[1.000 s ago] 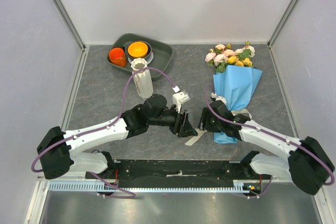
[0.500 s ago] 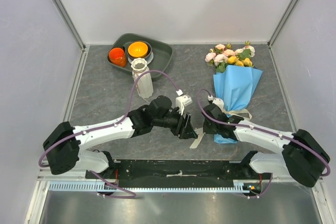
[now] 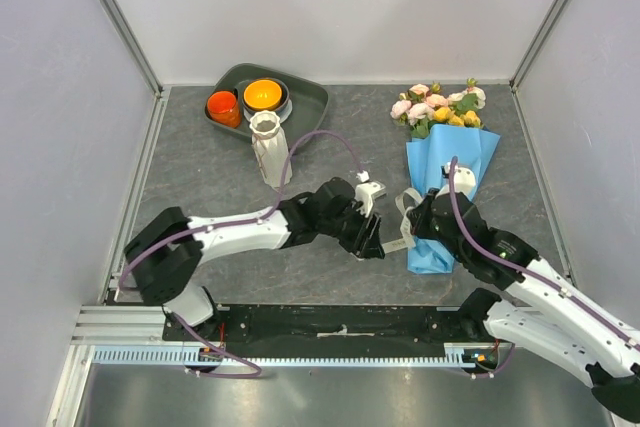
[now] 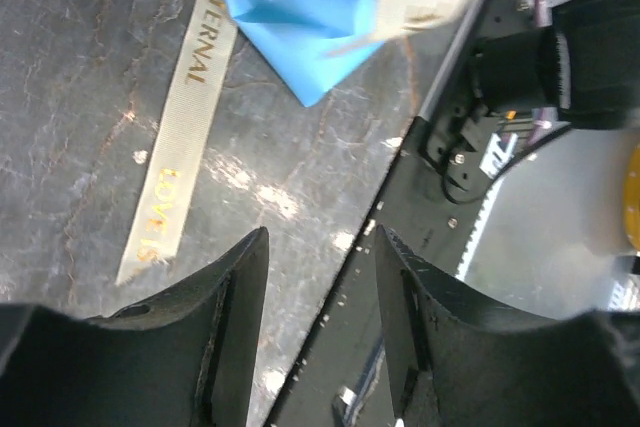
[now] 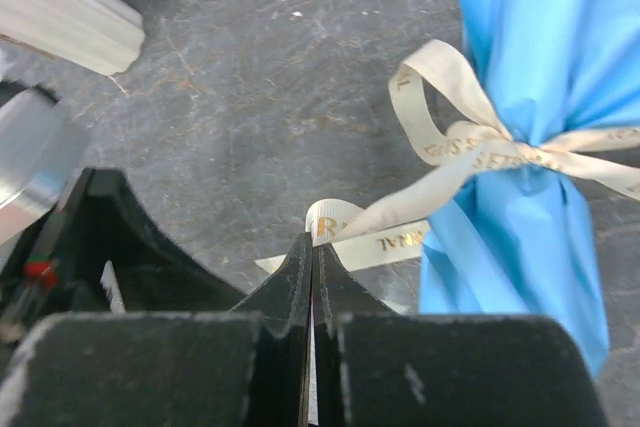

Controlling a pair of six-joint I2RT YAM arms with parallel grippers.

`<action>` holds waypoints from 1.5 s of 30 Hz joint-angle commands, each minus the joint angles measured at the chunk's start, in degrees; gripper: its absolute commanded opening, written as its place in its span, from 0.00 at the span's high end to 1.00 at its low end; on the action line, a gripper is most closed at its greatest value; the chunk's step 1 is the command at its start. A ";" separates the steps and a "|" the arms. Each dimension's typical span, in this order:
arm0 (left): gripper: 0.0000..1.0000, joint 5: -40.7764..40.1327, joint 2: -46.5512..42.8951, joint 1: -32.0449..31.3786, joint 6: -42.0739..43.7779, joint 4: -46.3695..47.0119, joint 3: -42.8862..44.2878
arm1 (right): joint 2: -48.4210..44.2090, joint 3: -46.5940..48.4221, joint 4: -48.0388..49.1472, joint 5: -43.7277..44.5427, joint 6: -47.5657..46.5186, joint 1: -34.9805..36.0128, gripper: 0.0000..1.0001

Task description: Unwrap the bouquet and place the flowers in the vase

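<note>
Your bouquet (image 3: 447, 162) lies on the right half of the table (image 3: 190, 197), blooms toward the far wall. The vase (image 3: 270, 150) stands upright, well to its left. Your right gripper (image 5: 312, 239) is clenched on one tail of the ribbon (image 5: 450, 172) knotted around the blue cone. Your left gripper (image 4: 320, 247) hangs partly open, grasping nothing, over another tail lying flat.
</note>
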 commanded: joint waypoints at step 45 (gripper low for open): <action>0.87 -39.30 30.01 -10.56 16.02 -15.96 19.47 | -13.78 0.89 -12.88 7.80 5.33 0.16 1.00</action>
